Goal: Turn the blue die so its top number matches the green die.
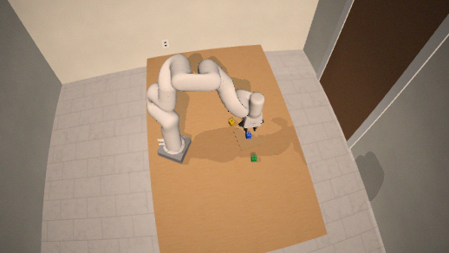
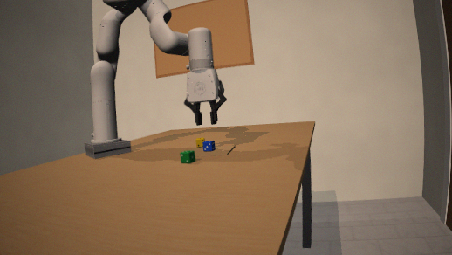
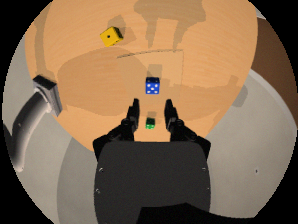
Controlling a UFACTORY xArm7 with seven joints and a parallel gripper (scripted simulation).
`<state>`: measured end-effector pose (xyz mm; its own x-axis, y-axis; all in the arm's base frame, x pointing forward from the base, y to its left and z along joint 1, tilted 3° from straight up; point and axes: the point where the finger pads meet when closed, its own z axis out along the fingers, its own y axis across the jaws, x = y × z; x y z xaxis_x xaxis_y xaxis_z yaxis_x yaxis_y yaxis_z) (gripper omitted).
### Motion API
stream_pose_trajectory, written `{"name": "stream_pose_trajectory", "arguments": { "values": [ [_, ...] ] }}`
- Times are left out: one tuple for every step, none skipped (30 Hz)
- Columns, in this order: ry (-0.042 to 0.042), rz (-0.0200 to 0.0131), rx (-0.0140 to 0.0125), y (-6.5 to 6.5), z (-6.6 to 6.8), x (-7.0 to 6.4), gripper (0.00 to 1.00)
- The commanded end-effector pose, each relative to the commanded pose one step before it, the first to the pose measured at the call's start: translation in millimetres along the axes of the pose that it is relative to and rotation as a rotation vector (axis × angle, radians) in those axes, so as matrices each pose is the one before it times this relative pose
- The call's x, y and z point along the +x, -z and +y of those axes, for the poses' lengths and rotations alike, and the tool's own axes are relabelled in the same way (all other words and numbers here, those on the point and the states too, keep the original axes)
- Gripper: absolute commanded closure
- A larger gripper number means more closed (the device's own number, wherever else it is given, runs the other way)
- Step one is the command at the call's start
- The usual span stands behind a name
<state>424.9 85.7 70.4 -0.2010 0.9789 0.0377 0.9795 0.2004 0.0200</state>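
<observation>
The fingers [image 2: 206, 118] hang half-spread with nothing between them, well above the bench [image 2: 244, 183]. The blue die [image 2: 208, 145] sits flat below, the yellow die [image 2: 200, 141] a few die-widths from it, the green die [image 2: 188, 156] near. Dropping down off-line could bump the yellow one and change its face, or tip the blue die off the mat, whose edge I can barely make out
</observation>
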Motion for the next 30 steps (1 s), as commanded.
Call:
{"name": "stream_pose_trajectory", "arguments": {
  "values": [
    [0.00064,-0.03876,0.00383,0.66,0.65,1.17,0.53],
    [-0.00019,-0.02078,0.00297,-0.30,-0.34,0.39,0.53],
    [-0.00021,-0.02357,0.00233,-0.23,-0.27,0.42,0.53],
    [-0.00024,-0.02536,0.00128,-0.13,-0.15,0.44,0.53],
    [-0.00026,-0.02602,0.00002,-0.01,0.00,0.43,0.53],
    [-0.00028,-0.02549,-0.00125,0.11,0.14,0.41,0.53],
    [-0.00028,-0.02379,-0.00230,0.22,0.27,0.38,0.53],
    [-0.00028,-0.02106,-0.00296,0.28,0.34,0.33,0.53],
    [-0.00025,-0.01754,-0.00313,0.30,0.36,0.28,0.53],
    [-0.00021,-0.01350,-0.00283,0.27,0.33,0.22,0.53],
    [0.00000,0.00000,0.00000,0.00,0.00,0.00,0.53],
    [0.00000,0.00000,0.00000,0.00,0.00,0.00,0.53],
    [-0.00015,-0.00932,-0.00217,0.21,0.25,0.15,0.53],
    [-0.00009,-0.00540,-0.00134,0.13,0.16,0.09,0.53],
    [-0.00004,-0.00223,-0.00057,0.06,0.07,0.04,0.53],
    [-0.00001,-0.00035,-0.00009,0.01,0.01,0.01,0.53],
    [0.00003,-0.00064,0.00014,-0.02,-0.02,0.03,0.53],
    [0.00018,-0.00398,0.00087,-0.13,-0.11,0.18,0.53],
    [0.00039,-0.00937,0.00193,-0.29,-0.24,0.40,0.53],
    [0.00056,-0.01566,0.00286,-0.44,-0.36,0.61,0.53],
    [0.00061,-0.02189,0.00326,-0.50,-0.42,0.76,0.53],
    [0.00048,-0.02727,0.00289,-0.45,-0.38,0.79,0.53],
    [0.00018,-0.03109,0.00177,-0.29,-0.24,0.71,0.53],
    [-0.00024,-0.03283,0.00017,-0.05,-0.03,0.55,0.53],
    [-0.00066,-0.03219,-0.00147,0.19,0.19,0.35,0.53],
    [-0.00096,-0.02917,-0.00271,0.37,0.36,0.17,0.53],
    [-0.00106,-0.02409,-0.00320,0.45,0.43,0.04,0.53],
    [0.00000,0.00000,0.00000,0.00,0.00,0.00,0.53],
    [0.00000,0.00000,0.00000,0.00,0.00,0.00,0.53],
    [-0.00093,-0.01761,-0.00289,0.41,0.39,-0.03,0.53]
  ]
}}
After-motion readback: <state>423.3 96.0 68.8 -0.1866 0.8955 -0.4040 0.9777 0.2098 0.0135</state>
